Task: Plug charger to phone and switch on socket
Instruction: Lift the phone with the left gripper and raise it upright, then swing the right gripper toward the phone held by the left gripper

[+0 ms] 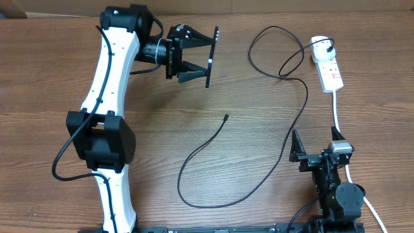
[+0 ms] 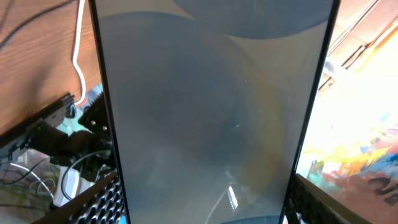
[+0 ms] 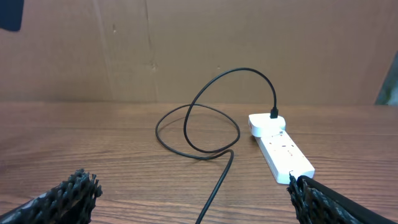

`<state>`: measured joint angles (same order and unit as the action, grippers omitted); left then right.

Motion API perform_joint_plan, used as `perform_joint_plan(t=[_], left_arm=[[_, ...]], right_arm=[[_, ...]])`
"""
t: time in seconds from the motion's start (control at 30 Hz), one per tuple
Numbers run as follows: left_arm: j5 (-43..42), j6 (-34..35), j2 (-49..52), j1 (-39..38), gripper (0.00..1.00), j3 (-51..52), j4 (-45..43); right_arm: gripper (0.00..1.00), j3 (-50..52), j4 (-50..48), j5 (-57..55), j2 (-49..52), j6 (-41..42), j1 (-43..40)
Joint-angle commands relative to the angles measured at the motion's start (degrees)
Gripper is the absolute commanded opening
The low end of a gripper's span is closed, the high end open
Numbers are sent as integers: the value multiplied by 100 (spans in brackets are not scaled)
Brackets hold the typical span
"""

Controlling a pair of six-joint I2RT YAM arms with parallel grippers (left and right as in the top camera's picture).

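My left gripper [image 1: 193, 55] is shut on the phone [image 1: 212, 57] and holds it edge-up above the table's far left-centre. In the left wrist view the phone's dim blue screen [image 2: 211, 93] fills the frame between the gripper's [image 2: 205, 211] fingers. The charger, a thin black cable [image 1: 294, 123], has its plug [image 1: 330, 46] in the white socket [image 1: 328, 66] at the far right. It loops and runs to its connector tip [image 1: 226, 116], which lies loose mid-table. My right gripper [image 1: 317, 147] is open and empty, near the front right. The right wrist view shows the socket [image 3: 283, 152] and cable loop [image 3: 199, 124] ahead of that gripper [image 3: 193, 199].
The socket's thick white cord [image 1: 337, 110] runs down the right side past my right arm. The table is brown wood [image 1: 52, 84]. A cardboard wall [image 3: 186, 43] stands behind it.
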<state>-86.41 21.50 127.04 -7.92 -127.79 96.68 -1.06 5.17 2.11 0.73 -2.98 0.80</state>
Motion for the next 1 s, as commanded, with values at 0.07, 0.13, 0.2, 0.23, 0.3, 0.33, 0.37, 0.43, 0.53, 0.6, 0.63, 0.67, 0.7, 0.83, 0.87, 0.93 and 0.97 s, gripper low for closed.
perform_joint_plan(t=[0.07,0.13,0.2,0.23,0.3,0.33,0.37,0.43,0.53,0.6,0.63,0.67,0.7,0.83,0.87,0.93,0.97], left_arm=[[-302,551,-221,37,70,-136,2],[-284,658,-221,114,71,-136,-101],[-11,901,-221,212,71,-136,-201],[131,1010,-221,256,71,-136,-269],[577,1309,-221,363,71,-136,-505],[800,1482,-221,400,71,-136,-636],[1051,1711,-221,433,71,-138,-815],[1366,2065,-223,487,71,-136,-1233],[1397,2378,-223,492,71,-138,-1779],[1394,2590,-223,479,71,-138,-2057],[1394,2653,-225,468,71,-138,-2129],[1394,2702,-223,448,71,-138,-2208],[1394,2706,-223,435,72,-136,-2234],[1252,2741,-223,398,72,-138,-2240],[1123,2741,-223,382,72,-138,-2240],[938,2743,-223,378,72,-138,-2238],[866,2743,-223,378,72,-138,-2240]], right_arm=[[100,59,-35,-37,-57,-9,11],[100,59,-35,-37,-57,-9,11],[100,59,-35,-37,-57,-9,11],[100,59,-35,-37,-57,-9,11],[100,59,-35,-37,-57,-9,11],[100,59,-35,-37,-57,-9,11],[100,59,-35,-37,-57,-9,11],[100,59,-57,-26,-57,-7,11],[100,59,-186,776,-57,-4,11],[100,59,-258,2107,-57,-4,11],[100,59,-254,2726,-57,-4,11],[100,59,-240,3842,-57,-7,11],[100,59,-245,4492,-57,-7,11],[100,59,-1001,6852,-57,-7,17],[100,59,-1390,7545,-57,-9,17],[100,59,-2059,7809,-57,50,17],[100,59,-2367,7740,-57,240,17]])
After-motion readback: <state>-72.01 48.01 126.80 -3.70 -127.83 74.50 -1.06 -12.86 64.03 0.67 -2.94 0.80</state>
